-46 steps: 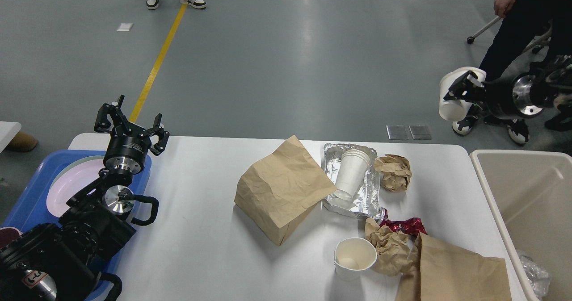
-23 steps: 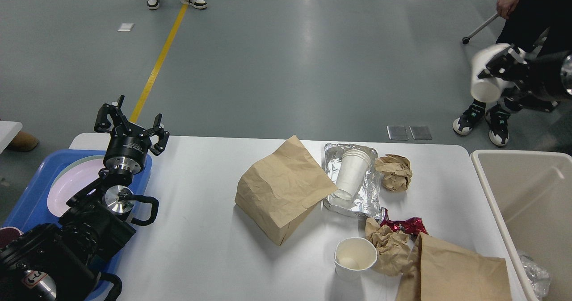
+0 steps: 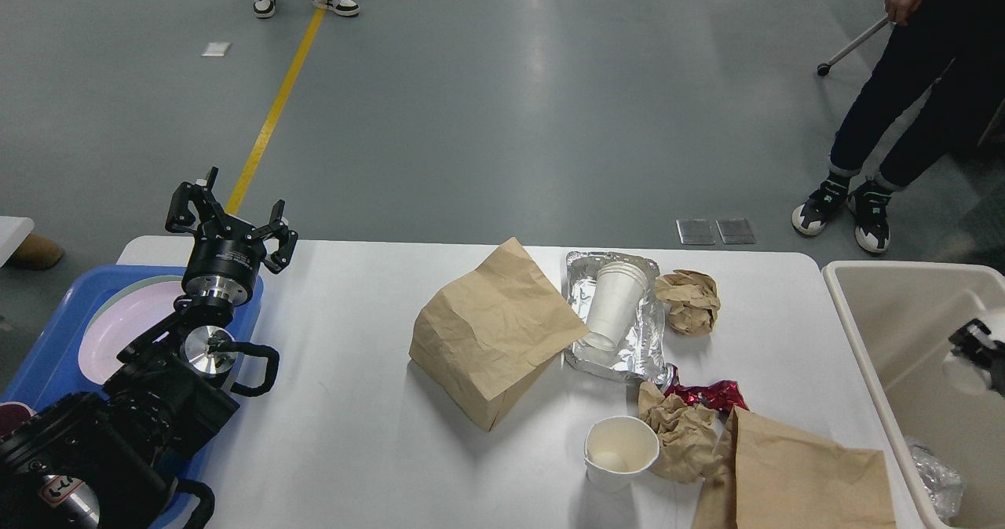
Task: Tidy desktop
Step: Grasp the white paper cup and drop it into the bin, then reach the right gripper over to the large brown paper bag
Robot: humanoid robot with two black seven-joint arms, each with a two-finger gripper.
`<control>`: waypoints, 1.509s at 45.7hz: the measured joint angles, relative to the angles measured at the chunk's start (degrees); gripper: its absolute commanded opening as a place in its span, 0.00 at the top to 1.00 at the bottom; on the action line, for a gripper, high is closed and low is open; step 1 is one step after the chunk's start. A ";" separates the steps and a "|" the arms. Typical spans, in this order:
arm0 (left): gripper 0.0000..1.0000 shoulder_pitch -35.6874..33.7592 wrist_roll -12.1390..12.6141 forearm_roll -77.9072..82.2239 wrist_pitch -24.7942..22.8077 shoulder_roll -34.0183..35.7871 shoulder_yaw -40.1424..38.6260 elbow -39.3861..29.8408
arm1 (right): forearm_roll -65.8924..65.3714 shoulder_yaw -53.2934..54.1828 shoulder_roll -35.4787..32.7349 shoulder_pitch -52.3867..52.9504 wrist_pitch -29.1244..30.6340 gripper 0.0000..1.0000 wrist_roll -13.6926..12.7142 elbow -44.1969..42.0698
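Left side: your left end effector (image 3: pixel 228 217) is raised over the far left corner of the worktop (image 3: pixel 353 427), its fingers spread apart and grasping nothing, apparently parked clear of the work. Beneath its arm lies a blue tray (image 3: pixel 55 333) carrying a pale pink plate (image 3: pixel 122 329), which suggests that reusable ware is sorted to this end.

Centre: a large brown paper bag (image 3: pixel 491 333) stands crumpled on the white worktop. Just to its right is a foil tray (image 3: pixel 648 344) with a stack of white paper cups (image 3: pixel 616 305) lying tipped inside it. A crumpled paper ball (image 3: pixel 689 300) sits beside the foil tray at the far edge.

Near edge: an open white cup (image 3: pixel 620 452) stands upright, touching a wad of brown paper (image 3: pixel 681 435); a red foil wrapper (image 3: pixel 710 395) lies behind that wad and a flat brown bag (image 3: pixel 793 478) to its right. All of this litter is not yet cleared.

Right side: a beige bin (image 3: pixel 864 341) stands against the worktop's right end, placed to receive rubbish; some clear plastic waste (image 3: pixel 934 486) already lies in it. Your right end effector (image 3: pixel 977 344) shows only partly at the frame edge, over the bin, against a white cup-like object (image 3: pixel 962 368). You cannot tell from this view whether it is clenched on that object or has let go.
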 measured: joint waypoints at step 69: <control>0.03 0.00 0.00 0.00 0.00 0.01 0.00 0.00 | 0.75 -23.96 33.23 77.25 46.06 0.00 -0.04 35.21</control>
